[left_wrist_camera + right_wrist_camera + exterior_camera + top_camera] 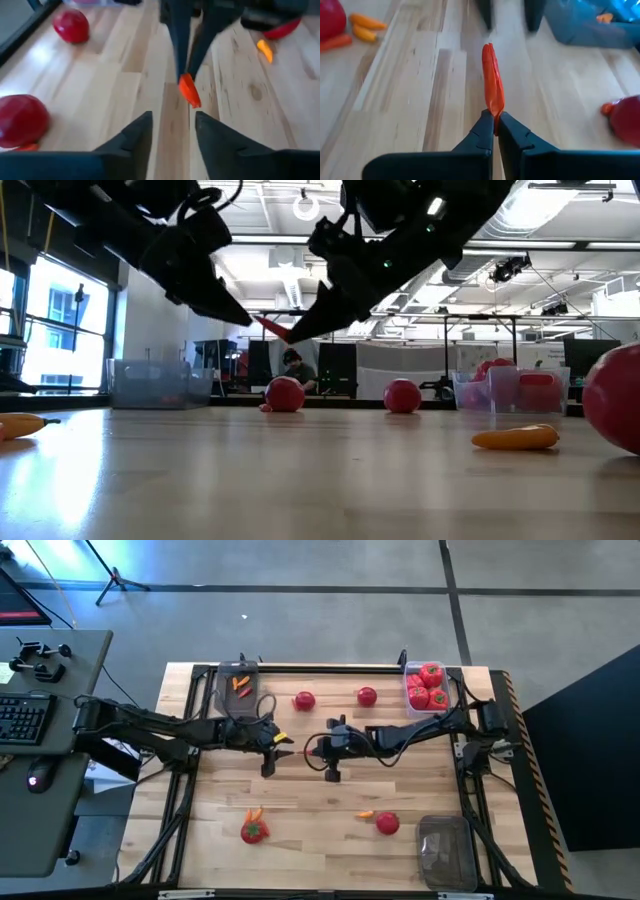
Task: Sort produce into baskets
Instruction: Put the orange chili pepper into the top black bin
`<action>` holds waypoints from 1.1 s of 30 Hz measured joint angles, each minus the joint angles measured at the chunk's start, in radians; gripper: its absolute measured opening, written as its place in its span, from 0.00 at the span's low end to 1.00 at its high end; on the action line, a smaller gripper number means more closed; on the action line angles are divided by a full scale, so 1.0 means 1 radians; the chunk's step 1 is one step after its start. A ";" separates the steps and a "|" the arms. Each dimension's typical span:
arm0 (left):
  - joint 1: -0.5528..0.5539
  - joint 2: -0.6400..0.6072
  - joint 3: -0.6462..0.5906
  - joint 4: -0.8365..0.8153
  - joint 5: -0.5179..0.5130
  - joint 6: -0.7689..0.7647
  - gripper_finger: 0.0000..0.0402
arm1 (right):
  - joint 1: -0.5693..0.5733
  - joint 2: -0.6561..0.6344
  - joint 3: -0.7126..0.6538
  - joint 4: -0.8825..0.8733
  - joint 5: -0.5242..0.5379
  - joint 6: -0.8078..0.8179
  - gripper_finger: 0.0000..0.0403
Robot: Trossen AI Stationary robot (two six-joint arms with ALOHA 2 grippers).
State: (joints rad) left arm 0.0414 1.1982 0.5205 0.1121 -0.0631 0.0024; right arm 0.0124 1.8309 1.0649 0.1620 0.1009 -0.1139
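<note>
Jaws: right gripper (494, 125) pinches thin orange-red pepper (492, 85) | left gripper (172, 131) parted, empty

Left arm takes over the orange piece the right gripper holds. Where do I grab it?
Grip the free end of the orange piece, coming straight on with the left gripper: the right gripper pinches only the other end, and the slim piece points toward the open left jaws.

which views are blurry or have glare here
Left wrist view: soft throughout, the carrot piece and tomatoes smeared. Right wrist view: the right pincer fairly sharp, background blurred. Low view: window glare at one side, arms silhouetted. High view: evenly lit.
</note>
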 joint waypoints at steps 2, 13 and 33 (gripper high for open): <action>-0.009 0.034 0.000 0.027 0.000 0.009 0.41 | -0.002 0.000 0.000 0.018 0.001 -0.003 0.00; -0.030 0.088 -0.001 0.103 0.005 0.004 0.46 | -0.002 0.000 0.000 0.031 0.002 0.000 0.00; -0.029 0.086 -0.001 0.147 0.007 -0.061 0.03 | -0.001 0.000 0.000 0.030 0.021 0.001 0.00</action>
State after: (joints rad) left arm 0.0121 1.2846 0.5198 0.2596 -0.0559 -0.0589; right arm 0.0113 1.8309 1.0649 0.1921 0.1215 -0.1131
